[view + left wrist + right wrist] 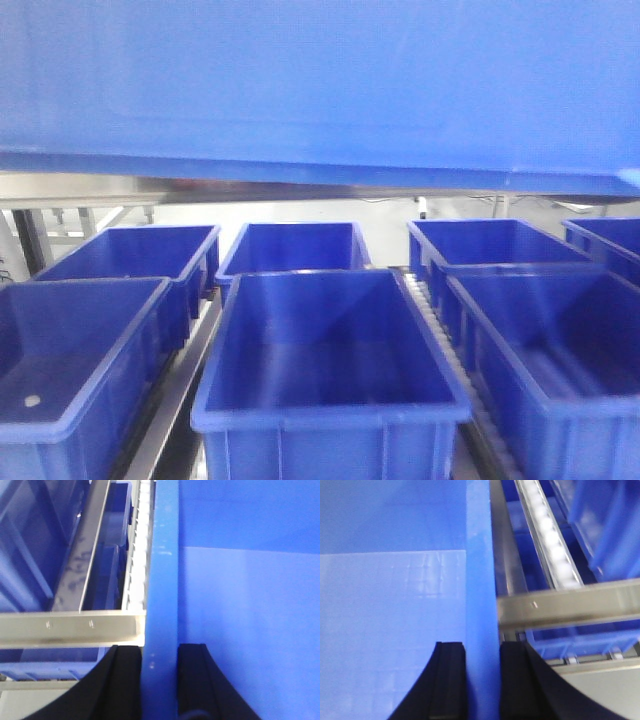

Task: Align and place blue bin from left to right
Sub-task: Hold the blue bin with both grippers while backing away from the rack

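Blue bin (320,80): up off the rack, filling the top of the front view from edge to edge. Its lower edge hangs above the rows of smaller bins (330,350).

Left gripper (159,652): clamped on the bin's left wall. One black finger (125,680) sits outside and the other inside, both pressed to the rim that runs between them.

Right gripper (482,647): same hold on the opposite wall, with one pad (447,680) inside the bin and one outside, both tight against the plastic.

Below: the smaller bins are darker blue and open-topped, set in rows front to back. There is a pale speck (32,400) on the floor of the near-left one.

Left wrist view: a white roller strip (139,555) runs just beside the held wall, and a steel crossbar (70,627) passes under it.

Right wrist view: a second roller strip (547,535) and a steel bar (570,602), blurred.
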